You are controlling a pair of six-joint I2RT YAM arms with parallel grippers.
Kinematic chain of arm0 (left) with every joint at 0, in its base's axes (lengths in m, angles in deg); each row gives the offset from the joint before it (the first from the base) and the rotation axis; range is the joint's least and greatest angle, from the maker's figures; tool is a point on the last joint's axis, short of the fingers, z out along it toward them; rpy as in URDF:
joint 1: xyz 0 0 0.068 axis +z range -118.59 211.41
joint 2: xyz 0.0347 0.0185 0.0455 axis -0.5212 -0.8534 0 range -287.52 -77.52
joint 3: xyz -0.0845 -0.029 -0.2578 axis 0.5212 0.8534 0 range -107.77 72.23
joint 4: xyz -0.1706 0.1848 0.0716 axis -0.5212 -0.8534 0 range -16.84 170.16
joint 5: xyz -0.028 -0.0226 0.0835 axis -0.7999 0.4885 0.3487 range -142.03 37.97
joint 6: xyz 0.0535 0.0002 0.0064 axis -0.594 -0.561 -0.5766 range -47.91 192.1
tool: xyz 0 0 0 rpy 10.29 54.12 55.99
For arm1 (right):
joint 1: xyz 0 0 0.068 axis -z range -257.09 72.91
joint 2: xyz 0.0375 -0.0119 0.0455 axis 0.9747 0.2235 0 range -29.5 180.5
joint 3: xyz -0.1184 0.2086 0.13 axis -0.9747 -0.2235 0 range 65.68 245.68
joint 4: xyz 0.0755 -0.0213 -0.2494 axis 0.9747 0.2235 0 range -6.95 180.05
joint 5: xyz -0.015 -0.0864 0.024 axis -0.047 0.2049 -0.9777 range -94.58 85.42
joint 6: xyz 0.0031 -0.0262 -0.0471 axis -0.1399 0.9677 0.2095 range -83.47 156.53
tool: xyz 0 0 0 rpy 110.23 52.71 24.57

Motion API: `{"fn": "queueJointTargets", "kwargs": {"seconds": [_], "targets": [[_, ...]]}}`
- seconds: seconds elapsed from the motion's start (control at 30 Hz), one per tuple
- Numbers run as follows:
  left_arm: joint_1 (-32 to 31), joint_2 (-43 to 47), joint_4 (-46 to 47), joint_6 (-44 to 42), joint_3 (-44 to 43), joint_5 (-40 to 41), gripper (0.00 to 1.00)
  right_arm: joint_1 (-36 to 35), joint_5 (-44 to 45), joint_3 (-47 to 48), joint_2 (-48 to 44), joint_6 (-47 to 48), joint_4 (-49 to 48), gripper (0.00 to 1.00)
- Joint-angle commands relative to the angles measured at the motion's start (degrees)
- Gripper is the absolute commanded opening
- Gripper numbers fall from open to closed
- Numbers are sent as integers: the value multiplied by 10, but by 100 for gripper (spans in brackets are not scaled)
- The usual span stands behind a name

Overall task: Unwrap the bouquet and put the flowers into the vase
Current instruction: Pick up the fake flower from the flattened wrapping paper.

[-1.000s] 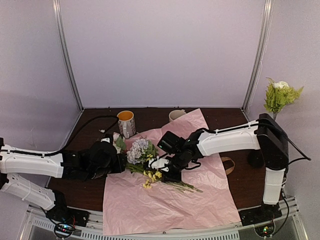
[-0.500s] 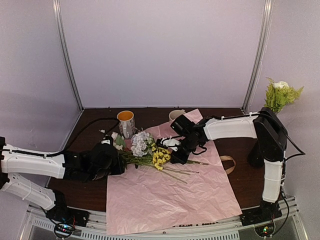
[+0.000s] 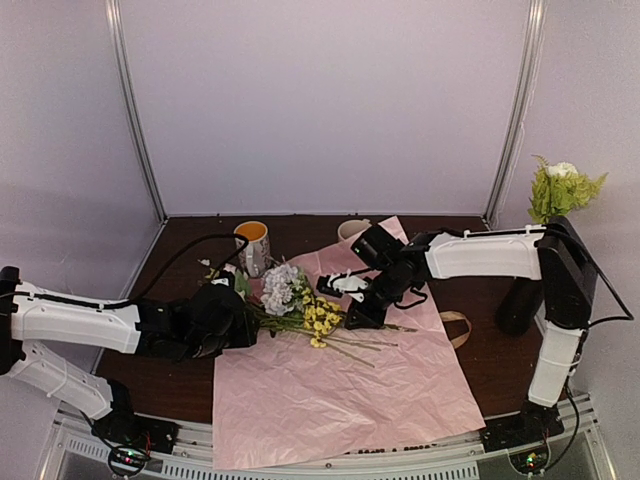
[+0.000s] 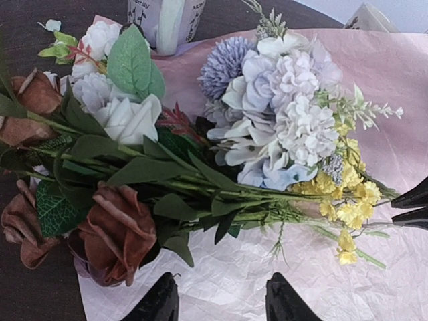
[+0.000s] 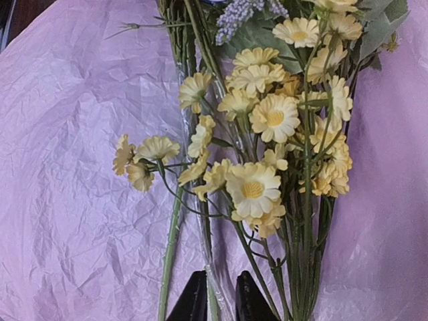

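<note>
The bouquet lies unwrapped: the flowers (image 3: 285, 295) rest loose on the spread pink paper (image 3: 340, 400), blooms to the left and stems to the right. My left gripper (image 3: 240, 325) sits by the blooms and is open (image 4: 221, 301). Only crinkled paper lies between its fingers, with brown roses and white and lilac blooms (image 4: 281, 127) just beyond. My right gripper (image 3: 356, 316) is at the stem end. Its fingers (image 5: 221, 297) stand narrowly apart astride one thin stem and a clear strip, below the yellow daisies (image 5: 274, 120). Whether they pinch it is unclear. The black vase (image 3: 518, 308) stands far right.
A mug with an orange inside (image 3: 252, 245) and a cream mug (image 3: 352, 230) stand behind the paper. The beige ribbon (image 3: 455, 328) lies loose on the dark table by the paper's right edge. A green sprig with a white bloom (image 3: 560, 190) rises above the vase.
My right gripper has drawn the stems up and to the right, shifting the yellow flowers along the paper. Its fingers have eased slightly apart. The left gripper has barely moved.
</note>
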Motion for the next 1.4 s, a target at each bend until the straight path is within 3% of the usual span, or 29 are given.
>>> {"fn": "queueJointTargets", "kwargs": {"seconds": [0.0, 0.17, 0.3, 0.73, 1.07, 1.2, 1.3, 1.37], "targets": [[3, 1, 16, -5, -9, 4, 47, -9, -17, 2, 29, 19, 26, 16], [3, 6, 14, -3, -4, 8, 47, -28, -5, 20, 59, 30, 37, 23], [3, 12, 19, 3, 6, 11, 48, -34, 6, 34, 83, 29, 49, 22], [3, 1, 22, -8, 1, 12, 48, -34, 21, 35, 55, 15, 51, 1], [3, 15, 15, -16, -2, 25, 48, -42, -136, 16, -36, 12, 102, 0], [1, 93, 43, -2, 39, 53, 53, -48, -203, 30, -40, -1, 108, 0], [-5, 215, 169, -49, 124, 65, 57, -56, -232, 49, -39, -9, 109, 0], [-6, 274, 192, -70, 152, 57, 60, -57, -242, 66, -38, -28, 100, 0]]}}
